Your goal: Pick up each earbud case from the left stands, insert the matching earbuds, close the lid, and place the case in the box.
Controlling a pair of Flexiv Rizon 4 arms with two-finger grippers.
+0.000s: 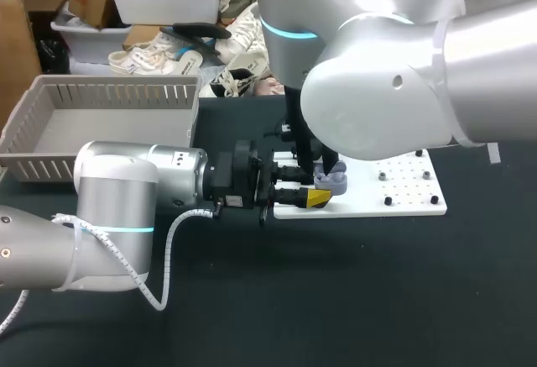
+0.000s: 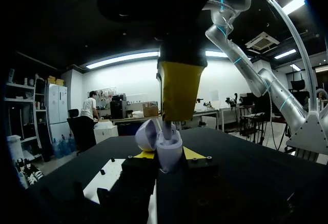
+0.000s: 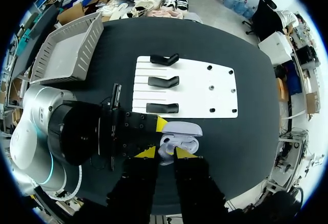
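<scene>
Mid-task, at the insert step by my read. Left claw (image 2: 169,154) is clamped on the base of the lavender plastic clamshell earbud case (image 2: 168,144), held low over the black counter (image 1: 352,283) at the near edge of the white flat stand board (image 1: 403,195). Lid is open, so closing and boxing are not done. Right claw (image 3: 166,155) sits directly over the open case; it is nearly closed, most likely gripping an earbud. Grey slatted plastic box (image 3: 88,42) shows nothing inside. Three black angled stands (image 3: 164,81) on the board are all bare, so likely no more cases to fetch.

Only the right wrist view shows the stands and the case's inside from above; in the head view the right arm blocks them. The left wrist view shows the lid tilted off to one side and the right claw's lower end at the case's mouth.
</scene>
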